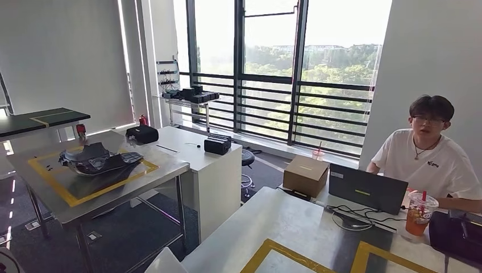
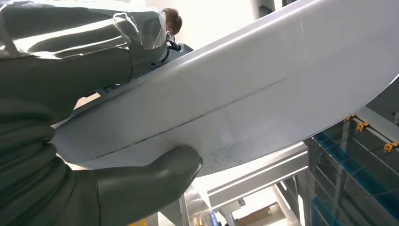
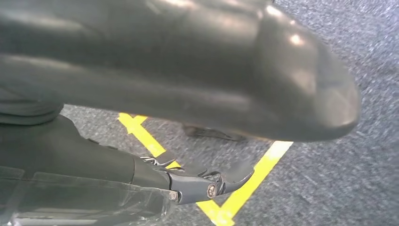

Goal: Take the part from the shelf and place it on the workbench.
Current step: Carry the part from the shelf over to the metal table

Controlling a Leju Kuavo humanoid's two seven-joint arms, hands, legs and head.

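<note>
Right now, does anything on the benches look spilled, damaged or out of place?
Nothing stands out. The left hand grips the white part. The iced drink stands upright beside the laptop, and the dark parts lie inside the yellow tape square.

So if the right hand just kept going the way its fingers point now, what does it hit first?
Probably the grey carpet floor, near the yellow tape line. The right hand holds nothing, and nothing else shows ahead of its fingertips, though depth is hard to judge.
</note>
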